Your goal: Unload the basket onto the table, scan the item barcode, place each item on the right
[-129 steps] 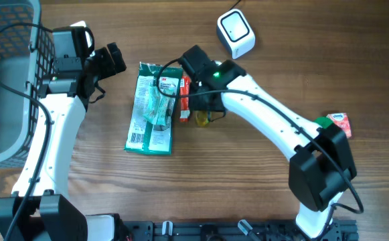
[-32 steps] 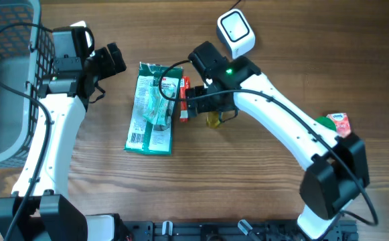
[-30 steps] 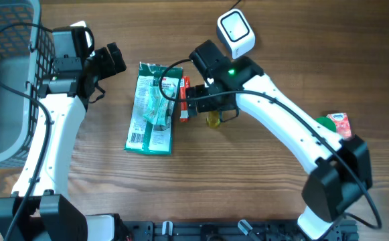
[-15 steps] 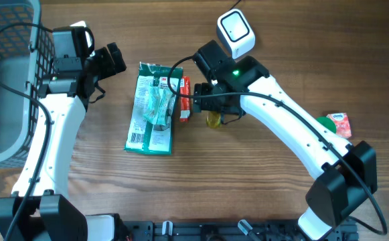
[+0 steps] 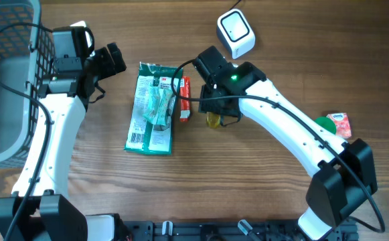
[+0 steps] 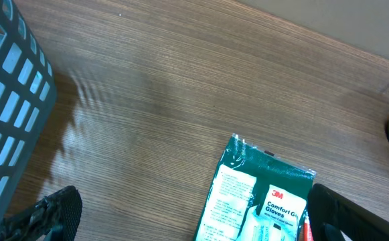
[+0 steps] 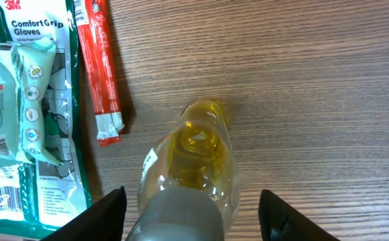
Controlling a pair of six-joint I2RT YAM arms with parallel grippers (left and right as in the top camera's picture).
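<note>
The right claw (image 7: 191, 197) stands apart astride a yellow bottle (image 7: 197, 150), lower centre. The left claw (image 6: 191, 194) gapes wide above the surface (image 6: 181, 100).

1. Green glove packet (image 7: 27, 100), far end: "3M" and "Comfort Grip Gloves".
2. Same packet, near end: barcode, digits too small to read.
3. Red sachet (image 7: 98, 67) and yellow bottle (image 7: 193, 157): print unreadable.
</note>
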